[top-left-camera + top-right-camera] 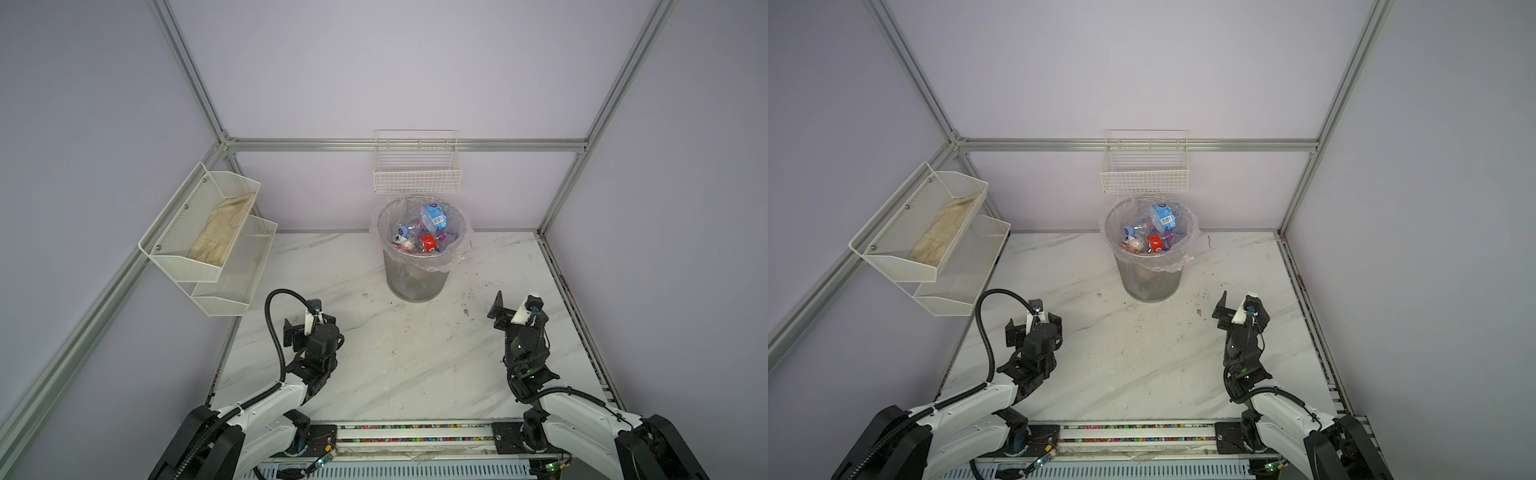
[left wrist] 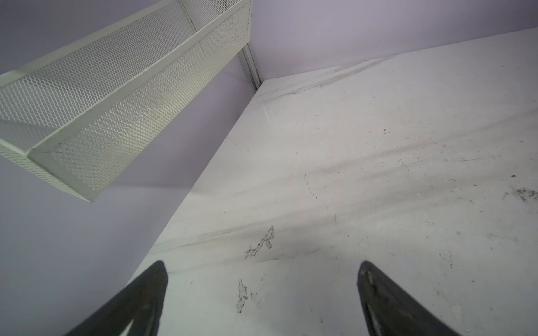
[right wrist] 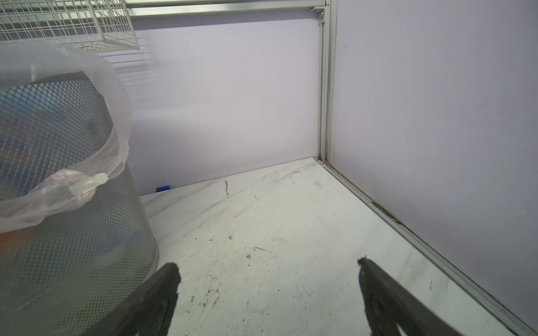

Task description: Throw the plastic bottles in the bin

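- Plastic bottles (image 1: 432, 218) lay inside the bin (image 1: 415, 282); you had none left on the table (image 1: 395, 361) around it.
- Your left gripper (image 2: 262, 264) and right gripper (image 3: 267, 264) stood apart and empty, short of the bin; the job looked done.

A robot lab cell: aluminium frame (image 1: 407, 144), lilac panels (image 1: 374, 62), marble-look tabletop (image 1: 415, 353).

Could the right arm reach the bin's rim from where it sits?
Probably yes: the right gripper is open and empty, the bin stands close beside it, with only bare table between.
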### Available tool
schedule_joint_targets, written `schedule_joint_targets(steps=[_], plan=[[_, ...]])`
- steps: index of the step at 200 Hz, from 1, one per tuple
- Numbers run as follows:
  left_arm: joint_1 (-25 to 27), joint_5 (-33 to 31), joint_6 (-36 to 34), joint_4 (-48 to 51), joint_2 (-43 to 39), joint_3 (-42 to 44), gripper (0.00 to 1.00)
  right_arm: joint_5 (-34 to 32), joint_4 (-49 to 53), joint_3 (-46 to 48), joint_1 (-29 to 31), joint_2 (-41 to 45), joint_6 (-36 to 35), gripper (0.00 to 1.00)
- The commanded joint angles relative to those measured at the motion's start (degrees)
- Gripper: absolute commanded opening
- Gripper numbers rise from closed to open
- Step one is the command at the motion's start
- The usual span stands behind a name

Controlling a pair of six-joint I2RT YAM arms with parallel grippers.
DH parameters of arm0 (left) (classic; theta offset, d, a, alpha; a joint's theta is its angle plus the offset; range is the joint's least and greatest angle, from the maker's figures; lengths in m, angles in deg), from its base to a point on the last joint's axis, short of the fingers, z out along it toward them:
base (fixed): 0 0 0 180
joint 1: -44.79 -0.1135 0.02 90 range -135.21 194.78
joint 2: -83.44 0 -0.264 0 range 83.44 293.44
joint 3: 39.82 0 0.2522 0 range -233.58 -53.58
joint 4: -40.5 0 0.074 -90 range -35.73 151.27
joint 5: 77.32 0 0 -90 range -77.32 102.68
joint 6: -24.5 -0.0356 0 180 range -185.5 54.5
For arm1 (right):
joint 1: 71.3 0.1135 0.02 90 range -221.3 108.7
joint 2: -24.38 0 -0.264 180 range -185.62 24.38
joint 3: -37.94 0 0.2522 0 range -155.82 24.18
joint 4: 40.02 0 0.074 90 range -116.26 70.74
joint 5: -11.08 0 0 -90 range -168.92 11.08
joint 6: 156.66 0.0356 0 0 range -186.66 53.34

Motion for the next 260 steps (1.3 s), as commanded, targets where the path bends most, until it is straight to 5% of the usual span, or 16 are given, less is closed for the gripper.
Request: schedule_joint_targets(steps=[1, 82, 260], plan=[[-1.2, 0.7, -1.1, -6.0, 0.6, -0.3, 1.00, -0.1, -3.9, -0.3, -0.2, -1.3, -1.4, 0.97], [-4.2, 2.7, -1.8, -12.3, 3.8, -0.3, 1.00, -0.8, -9.3, 2.5, -0.2, -0.2, -2.2, 0.97], [-5.5, 1.8, -4.3, -21.8, 7.0, 0.9, 1.00, -1.5, -31.3, 3.4, -0.2, -16.7, -5.2, 0.97]])
